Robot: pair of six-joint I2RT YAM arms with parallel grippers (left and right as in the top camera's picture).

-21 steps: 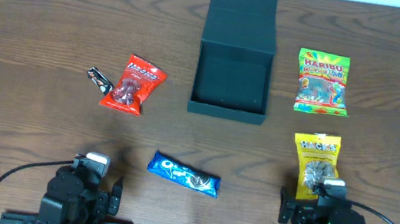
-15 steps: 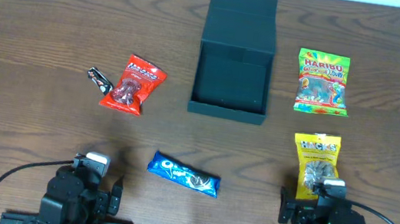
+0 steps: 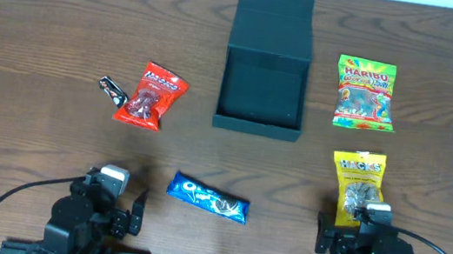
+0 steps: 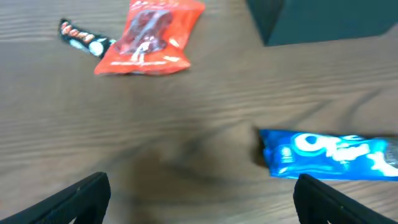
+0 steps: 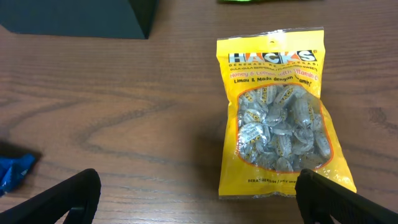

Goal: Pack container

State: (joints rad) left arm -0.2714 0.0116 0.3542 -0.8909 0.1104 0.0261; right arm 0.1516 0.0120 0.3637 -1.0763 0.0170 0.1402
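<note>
The dark teal-green container [image 3: 266, 66] stands open at the table's far middle, its lid flap folded back and its inside empty. Its corner shows in the left wrist view [image 4: 323, 22] and the right wrist view [image 5: 74, 15]. My left gripper [image 4: 199, 202] is open and empty at the near left, over bare wood, with a blue Oreo packet [image 3: 208, 196] [image 4: 329, 155] just right of it. My right gripper [image 5: 199, 202] is open and empty at the near right, just short of a yellow Hacks candy bag [image 3: 356, 184] [image 5: 277, 112].
A red snack packet [image 3: 151, 95] [image 4: 149, 37] lies at the left with a small dark candy bar [image 3: 113, 88] [image 4: 84, 40] beside it. A Haribo gummy bag [image 3: 365, 93] lies right of the container.
My left arm has shifted a little forward and to the right, toward the blue packet. The right arm and all packets have stayed still.
</note>
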